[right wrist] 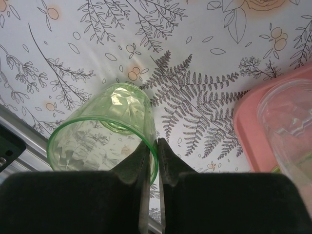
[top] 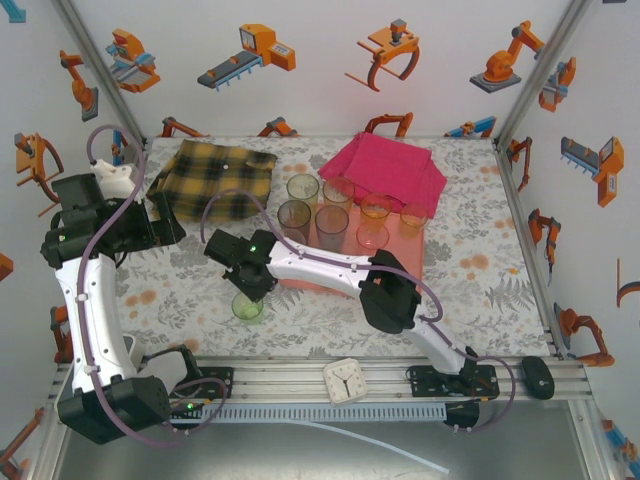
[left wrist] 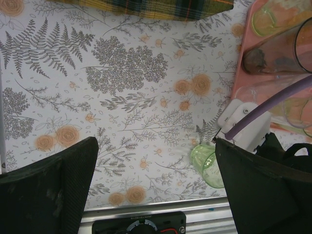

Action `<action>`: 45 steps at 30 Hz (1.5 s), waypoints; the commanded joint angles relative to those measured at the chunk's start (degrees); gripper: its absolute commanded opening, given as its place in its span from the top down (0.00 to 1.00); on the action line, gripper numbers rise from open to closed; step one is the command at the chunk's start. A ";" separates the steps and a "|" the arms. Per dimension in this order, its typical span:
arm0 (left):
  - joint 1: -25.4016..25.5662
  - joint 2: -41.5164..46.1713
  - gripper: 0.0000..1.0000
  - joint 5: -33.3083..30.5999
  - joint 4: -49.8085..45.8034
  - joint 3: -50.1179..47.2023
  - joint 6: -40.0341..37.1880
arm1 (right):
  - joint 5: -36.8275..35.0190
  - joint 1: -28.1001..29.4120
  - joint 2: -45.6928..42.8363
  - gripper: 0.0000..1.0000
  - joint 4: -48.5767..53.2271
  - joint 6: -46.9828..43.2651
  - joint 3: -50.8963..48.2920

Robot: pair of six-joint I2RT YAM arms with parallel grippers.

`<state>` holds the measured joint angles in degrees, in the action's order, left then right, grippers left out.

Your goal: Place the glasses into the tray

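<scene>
Nearest item: a small white square clock [top: 346,380] on the rail at the table's near edge.

Subject: one green glass [right wrist: 105,130], a transparent, faceted tumbler with a bright green rim. It sits on the fern-print tablecloth [top: 180,290], just off the near-left corner of the tray [top: 408,262] and outside it. Whether its base is touching the cloth cannot be told.

Right gripper [right wrist: 152,144]: jaws drawn almost together and pinching the wall of the green glass at its rim, one finger inside and one outside.

Left gripper [left wrist: 155,141]: jaws spread wide and holding nothing, over bare tablecloth to the left of the green glass and well apart from it.

Container: a flat salmon-pink tray with rounded corners, at mid-table. It holds a cluster of upright tumblers [top: 331,222]: greyish ones to the left, pink and orange ones to the right. They stand close together, and several look to be touching.

Beyond: a magenta cloth [top: 385,168] lies at the tray's far right edge. A yellow-black plaid cloth [top: 213,178] lies at the far left, apart from the tray.
</scene>
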<state>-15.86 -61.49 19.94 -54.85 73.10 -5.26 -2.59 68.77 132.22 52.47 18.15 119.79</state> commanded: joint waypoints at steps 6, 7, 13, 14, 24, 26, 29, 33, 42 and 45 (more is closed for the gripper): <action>-0.32 1.21 0.03 -0.61 0.19 0.46 0.49 | -1.36 -0.23 0.10 0.94 1.41 -0.13 2.18; -0.33 1.20 0.03 -0.67 0.18 0.55 0.49 | -1.37 -0.24 -0.01 0.94 1.44 -0.10 2.25; -0.32 0.95 0.03 -1.50 0.16 1.27 0.30 | -0.86 -0.24 -0.36 0.96 2.17 -0.16 3.55; -0.31 0.81 0.03 -1.75 0.21 1.38 0.27 | -0.69 -0.26 -0.43 0.96 2.55 -0.14 3.91; -0.41 -0.30 0.03 -6.51 0.93 2.50 0.43 | -0.35 -0.27 -2.14 0.96 4.22 -0.19 4.30; -0.49 -0.36 0.03 -6.60 1.24 2.44 0.43 | -0.18 -0.22 -2.62 0.96 4.41 -0.11 4.13; -0.51 -0.79 0.03 -6.98 1.47 2.61 0.65 | 0.11 -0.26 -3.27 0.96 4.66 0.01 3.58; -0.59 -1.29 0.03 -7.03 1.55 2.71 1.08 | 0.65 -0.13 -4.11 0.96 5.03 0.18 2.85; -0.78 -2.32 0.03 -6.81 1.59 2.92 1.04 | 1.84 -0.05 -6.61 0.96 4.94 0.25 0.80; -0.84 -2.47 0.03 -6.75 1.59 3.10 1.14 | 2.06 -0.02 -7.11 0.96 5.56 0.13 0.80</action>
<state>-16.23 -63.70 13.06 -53.58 74.17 -5.10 -1.54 68.77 128.53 56.49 18.15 120.95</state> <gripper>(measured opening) 0.973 0.050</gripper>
